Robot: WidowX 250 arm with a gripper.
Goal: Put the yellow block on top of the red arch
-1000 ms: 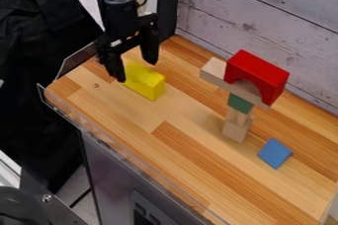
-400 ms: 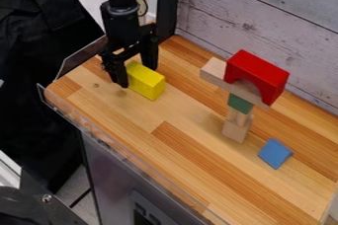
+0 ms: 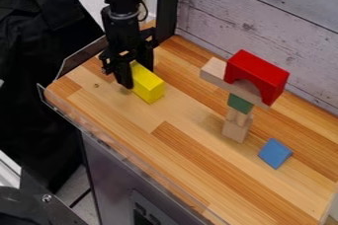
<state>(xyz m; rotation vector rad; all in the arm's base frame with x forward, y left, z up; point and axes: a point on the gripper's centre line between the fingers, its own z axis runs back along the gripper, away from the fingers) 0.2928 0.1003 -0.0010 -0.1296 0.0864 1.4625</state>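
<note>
Low over the wooden surface at the upper left, the black gripper (image 3: 140, 74) is closed around the far end of the yellow block (image 3: 149, 87), one finger on each side. The block lies on the wood, its near end sticking out toward the lower right. The red arch (image 3: 259, 71) rests on a natural wood plank (image 3: 214, 69) that tops a small tower, to the right of the gripper and higher than it.
Under the plank stand a green block (image 3: 239, 103) and a light wood block (image 3: 235, 129). A blue block (image 3: 274, 153) lies at the lower right. A whitewashed plank wall (image 3: 264, 21) runs behind; a clear rim (image 3: 119, 149) edges the front left.
The gripper has come down to the yellow block and its fingers have drawn together on it. The block has turned slightly. The tower and arch are unmoved.
</note>
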